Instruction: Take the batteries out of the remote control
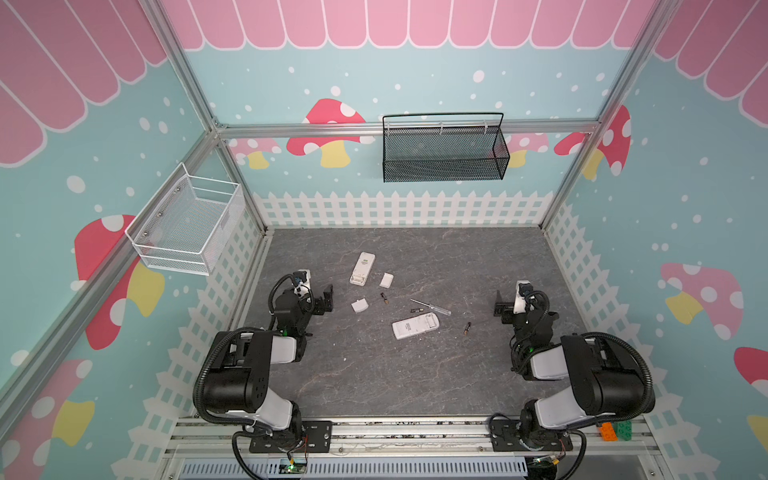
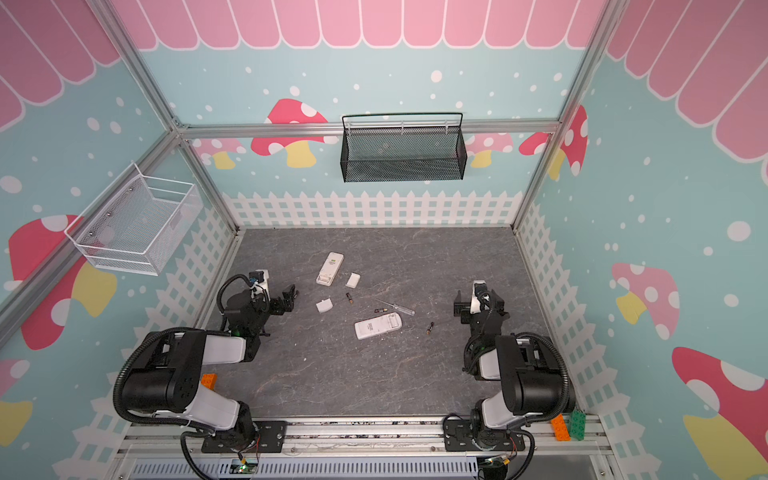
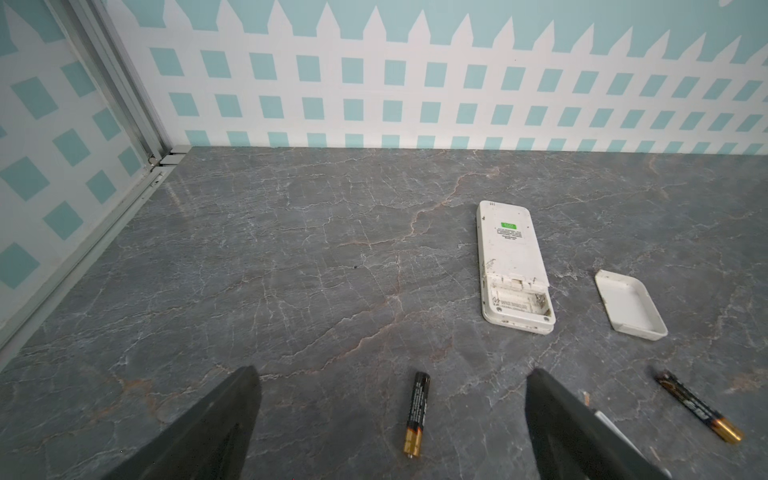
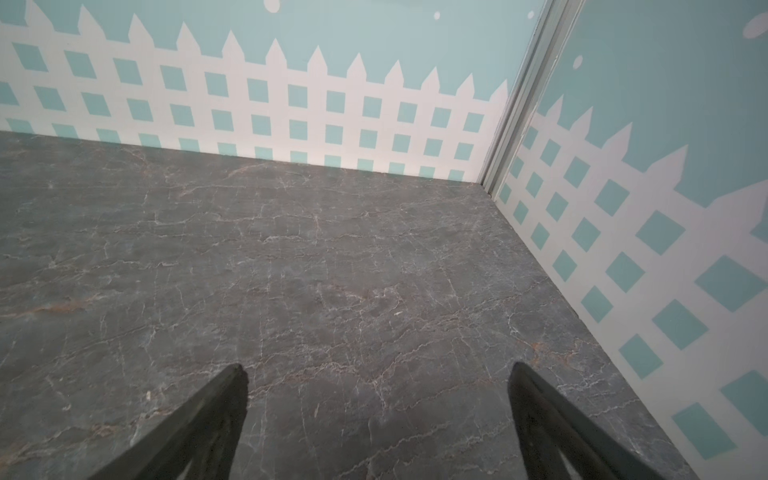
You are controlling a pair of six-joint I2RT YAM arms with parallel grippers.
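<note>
Left gripper [image 3: 393, 370] spread wide, empty, one battery [image 3: 417, 414] lying near, ahead; right gripper [image 4: 378, 366] equally spread, well apart from it.

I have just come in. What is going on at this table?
Nothing is held at the moment. The left gripper and right gripper are both open, low over the table. The far remote and near remote lie face down, with covers off beside them. The far remote's bay looks empty. One battery lies just in front of the left gripper, other batteries near the screwdriver.
</note>
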